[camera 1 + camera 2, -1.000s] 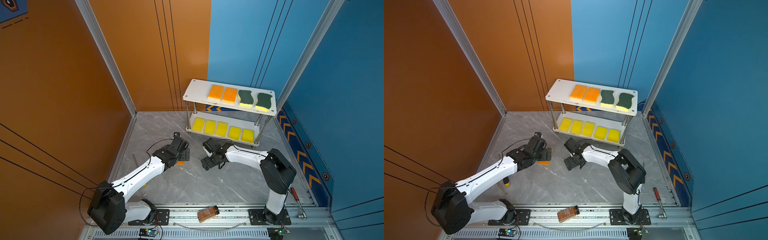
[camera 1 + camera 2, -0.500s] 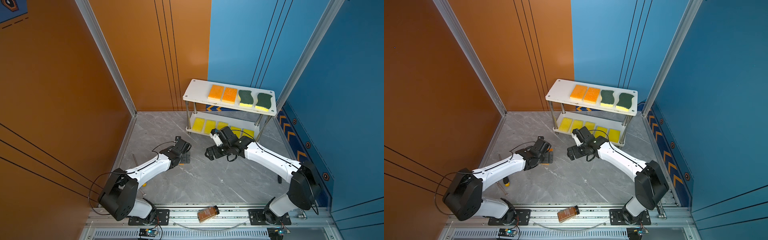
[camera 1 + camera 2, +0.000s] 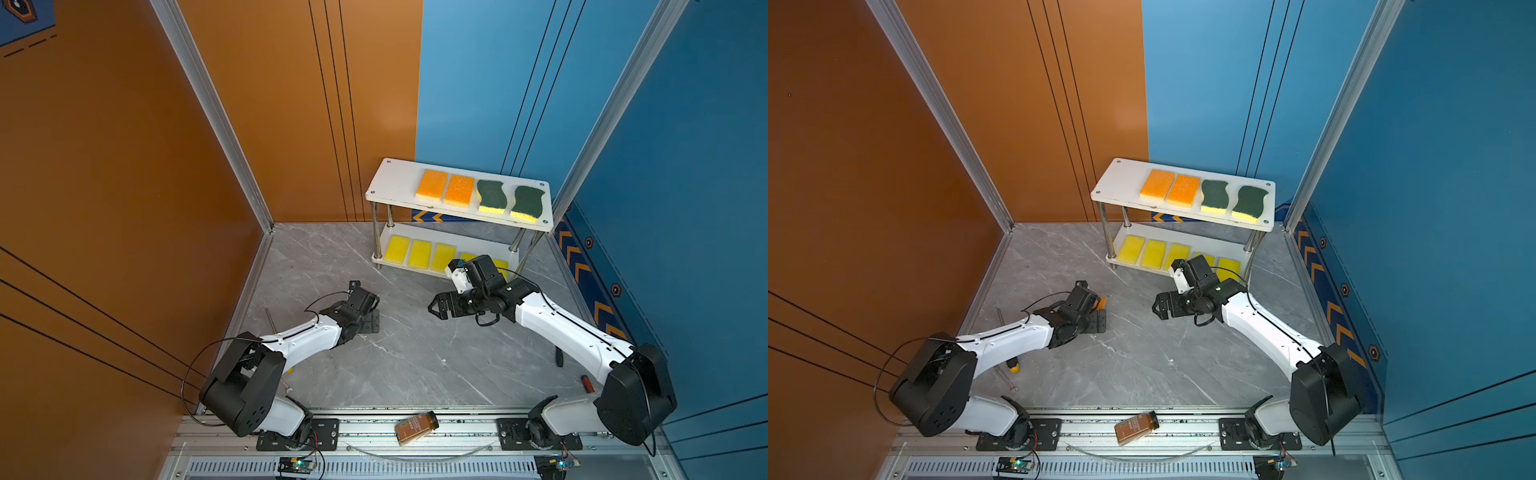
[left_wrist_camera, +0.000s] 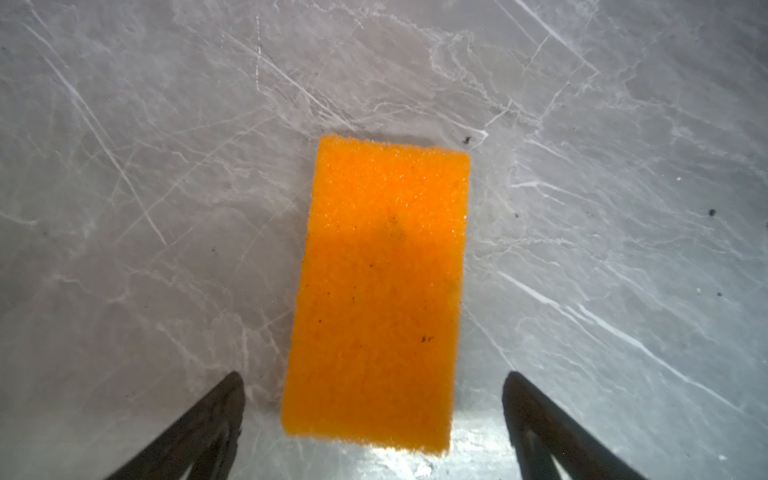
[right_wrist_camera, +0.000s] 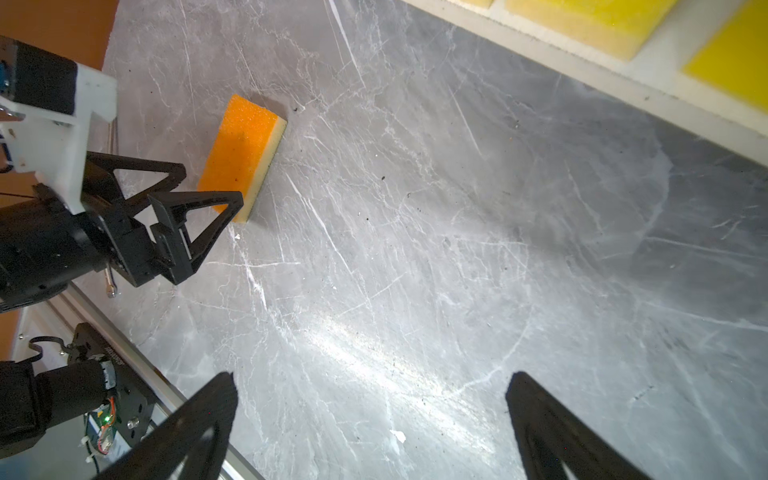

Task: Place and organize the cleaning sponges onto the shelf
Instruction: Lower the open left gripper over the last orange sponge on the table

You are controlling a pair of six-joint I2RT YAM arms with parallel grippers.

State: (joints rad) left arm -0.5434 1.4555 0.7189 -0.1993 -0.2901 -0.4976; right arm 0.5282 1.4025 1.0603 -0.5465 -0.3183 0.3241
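The shelf (image 3: pixel 395 183) stands at the back. Its upper board carries two orange-topped sponges (image 3: pixel 432 185) and two green-topped ones (image 3: pixel 492 195). Several yellow sponges (image 3: pixel 419 253) lie in a row on the lower board. One orange-topped sponge (image 4: pixel 378 291) lies flat on the floor, left of centre. My left gripper (image 4: pixel 374 374) hovers open over its near end, one finger on each side and not touching it. That sponge also shows past the left gripper (image 5: pixel 212 183) in the right wrist view. My right gripper (image 3: pixel 436 306) hangs open and empty over bare floor before the shelf.
A brown bottle (image 3: pixel 417 428) lies on the front rail between the arm bases. A yellow-handled screwdriver (image 3: pixel 1013 365) and a metal rod (image 3: pixel 272 322) lie by the left wall, and a red-handled tool (image 3: pixel 587 382) near the right arm's base. Orange and blue walls enclose the grey floor.
The right arm's elbow has swung out to the right while its gripper stayed in front of the shelf. The left arm has folded lower, its gripper settling over the floor sponge. Both grippers stayed open.
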